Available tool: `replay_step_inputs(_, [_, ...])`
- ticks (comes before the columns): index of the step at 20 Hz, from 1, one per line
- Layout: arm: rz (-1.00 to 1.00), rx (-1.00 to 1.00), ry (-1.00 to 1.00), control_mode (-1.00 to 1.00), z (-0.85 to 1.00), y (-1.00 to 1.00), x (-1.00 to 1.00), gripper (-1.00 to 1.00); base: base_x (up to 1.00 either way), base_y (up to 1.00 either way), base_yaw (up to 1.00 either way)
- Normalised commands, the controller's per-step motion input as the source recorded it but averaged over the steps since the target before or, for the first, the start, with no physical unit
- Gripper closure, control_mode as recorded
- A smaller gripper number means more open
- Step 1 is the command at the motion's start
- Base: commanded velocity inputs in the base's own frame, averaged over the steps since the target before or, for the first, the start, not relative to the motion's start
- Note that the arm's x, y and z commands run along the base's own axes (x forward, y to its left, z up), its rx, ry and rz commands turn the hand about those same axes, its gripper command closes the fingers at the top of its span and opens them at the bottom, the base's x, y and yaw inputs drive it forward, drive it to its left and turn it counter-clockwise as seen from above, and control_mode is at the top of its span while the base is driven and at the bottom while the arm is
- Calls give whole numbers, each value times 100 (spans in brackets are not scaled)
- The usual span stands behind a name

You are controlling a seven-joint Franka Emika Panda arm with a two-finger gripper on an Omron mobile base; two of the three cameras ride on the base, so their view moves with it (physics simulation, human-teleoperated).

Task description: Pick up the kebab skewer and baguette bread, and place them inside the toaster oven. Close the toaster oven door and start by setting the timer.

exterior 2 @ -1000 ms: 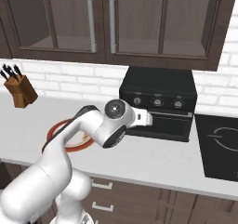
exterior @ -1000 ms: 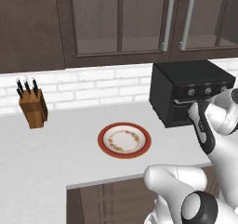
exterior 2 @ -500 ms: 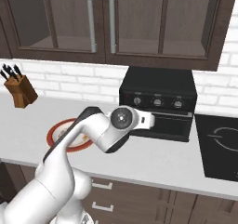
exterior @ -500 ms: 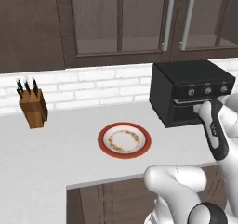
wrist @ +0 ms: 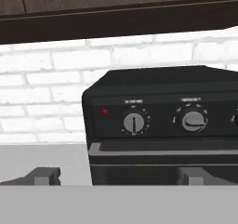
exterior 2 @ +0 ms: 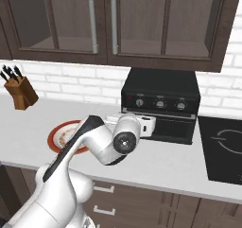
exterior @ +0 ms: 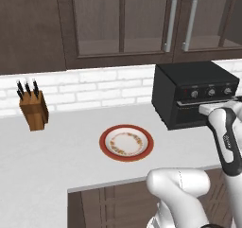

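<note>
Countertop (exterior: 71,146) backs the level, spread-fingered end effector (wrist: 118,175), seemingly just short of the toaster oven (wrist: 167,121).

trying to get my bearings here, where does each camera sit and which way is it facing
Left base view: behind the arm, left, looking forward and down over the counter, plate and toaster oven; arm lower right.
Right base view: behind, right, same counter; arm lower left.
Hand view: on the hand, facing the oven's knobs; open gripper at bottom.
Both base views share the knife block.
</note>
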Motion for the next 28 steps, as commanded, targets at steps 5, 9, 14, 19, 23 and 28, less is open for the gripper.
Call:
replay_step_inputs(5, [1,0,-19,-100,1,4,2,-100,0,0,0])
replay_step_inputs(9, [0,0,-3,-100,7,0,28,-100,0,0,0])
replay_step_inputs(14, [0,0,0,-100,31,0,30,-100,0,0,0])
replay_step_inputs(19, [3,0,0,-100,9,0,2,-100,0,0,0])
replay_step_inputs(23, [4,0,0,-100,0,0,3,-100,0,0,0])
replay_step_inputs(28, [3,0,-2,-100,0,0,9,-100,0,0,0])
